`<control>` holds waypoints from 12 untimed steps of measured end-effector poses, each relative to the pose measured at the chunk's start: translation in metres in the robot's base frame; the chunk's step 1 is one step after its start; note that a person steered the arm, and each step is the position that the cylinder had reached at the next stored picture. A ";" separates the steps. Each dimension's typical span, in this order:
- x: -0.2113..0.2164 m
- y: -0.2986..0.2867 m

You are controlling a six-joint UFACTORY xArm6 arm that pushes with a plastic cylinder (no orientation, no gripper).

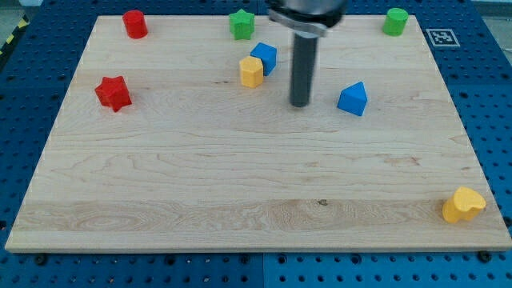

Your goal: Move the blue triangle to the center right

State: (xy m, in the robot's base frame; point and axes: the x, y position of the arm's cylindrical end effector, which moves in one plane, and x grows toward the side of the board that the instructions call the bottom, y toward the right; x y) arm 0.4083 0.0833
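Observation:
The blue triangle (353,98) lies on the wooden board (240,176), right of centre in the upper half. My tip (300,104) rests on the board a short way to the view's left of the blue triangle, apart from it. The rod rises straight up to the view's top edge.
A blue cube (264,57) and a yellow block (251,71) touch each other left of the rod. A green star (242,24), green cylinder (395,21) and red cylinder (134,24) sit along the top edge. A red star (113,93) is at left, a yellow heart-like block (463,205) at bottom right.

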 end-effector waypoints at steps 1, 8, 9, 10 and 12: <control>0.012 0.064; -0.016 0.050; -0.016 0.058; -0.016 0.067; -0.016 0.069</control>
State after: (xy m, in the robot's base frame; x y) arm 0.3926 0.1527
